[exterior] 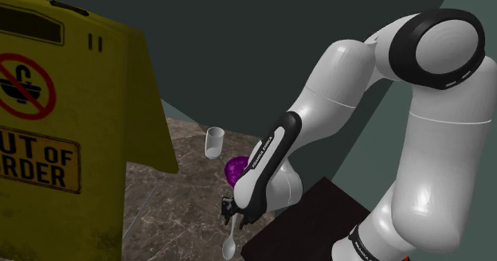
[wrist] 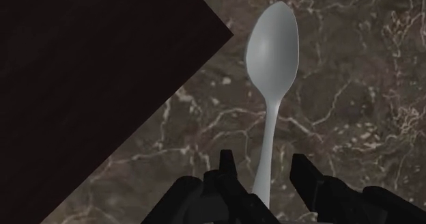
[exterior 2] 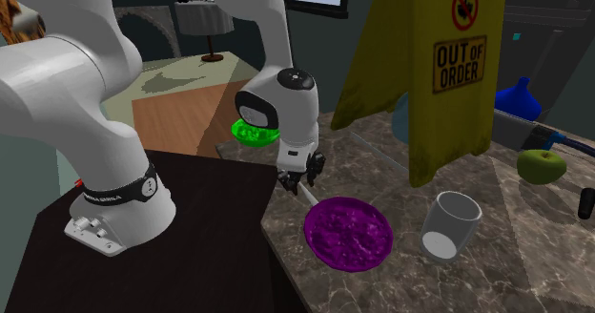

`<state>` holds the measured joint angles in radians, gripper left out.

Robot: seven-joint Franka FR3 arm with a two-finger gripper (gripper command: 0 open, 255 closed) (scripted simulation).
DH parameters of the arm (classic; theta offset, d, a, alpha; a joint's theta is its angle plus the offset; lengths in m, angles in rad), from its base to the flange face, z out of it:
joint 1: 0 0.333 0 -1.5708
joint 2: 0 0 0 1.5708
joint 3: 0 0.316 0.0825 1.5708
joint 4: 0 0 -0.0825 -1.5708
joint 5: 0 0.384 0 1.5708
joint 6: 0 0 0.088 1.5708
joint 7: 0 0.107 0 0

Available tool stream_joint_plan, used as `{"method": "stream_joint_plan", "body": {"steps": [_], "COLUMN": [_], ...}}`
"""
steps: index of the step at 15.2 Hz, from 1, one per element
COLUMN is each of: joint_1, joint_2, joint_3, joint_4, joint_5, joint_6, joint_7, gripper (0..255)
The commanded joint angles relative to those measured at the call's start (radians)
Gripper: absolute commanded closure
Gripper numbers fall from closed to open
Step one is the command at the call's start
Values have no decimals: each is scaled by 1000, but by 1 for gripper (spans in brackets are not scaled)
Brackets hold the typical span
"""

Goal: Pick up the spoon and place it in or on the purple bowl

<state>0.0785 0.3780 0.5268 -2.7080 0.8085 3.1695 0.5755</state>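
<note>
A: The gripper [wrist: 263,164]?
B: Open around the spoon's handle, not yet gripping it. The handle's end is lost in the black of the hand and hard to make out.
A: Where's the spoon?
B: Sticking out past the fingertips, scoop end away from the hand. It's over the brown marble counter [wrist: 355,86], right by the corner of the dark stand [wrist: 82,65]. In the shoulder view it shows under the gripper, scoop near the bottom edge. Touching the counter.
A: The purple bowl [exterior 2: 348,232]?
B: On the counter, just beside the spoon, to the second exterior view's right of it. In the shoulder view the arm [exterior: 275,152] covers a good part; a purple patch shows beside it.
A: And the spoon in the second exterior view?
B: A short pale bit under the fingers, the rest hard to see.
A: Anything else?
B: A clear glass [exterior 2: 450,227] upright near the bowl. A yellow sign [exterior 2: 448,73] behind it, top cut off. The shoulder view crops its left, so it reads "UT OF RDER". A green apple [exterior 2: 541,165] further right, and something green [exterior 2: 250,133] behind the hand, mostly hidden, can't name it.
</note>
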Motion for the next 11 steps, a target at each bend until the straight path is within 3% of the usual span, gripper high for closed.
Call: {"method": "stream_joint_plan", "body": {"steps": [1, 11], "joint_1": [10, 92], "joint_2": [-20, -257], "joint_3": [-8, -95], "joint_4": [-2, -63], "joint_5": [-3, -95], "joint_6": [-18, -201], "joint_7": [8, 143], "gripper": [255, 255]}}
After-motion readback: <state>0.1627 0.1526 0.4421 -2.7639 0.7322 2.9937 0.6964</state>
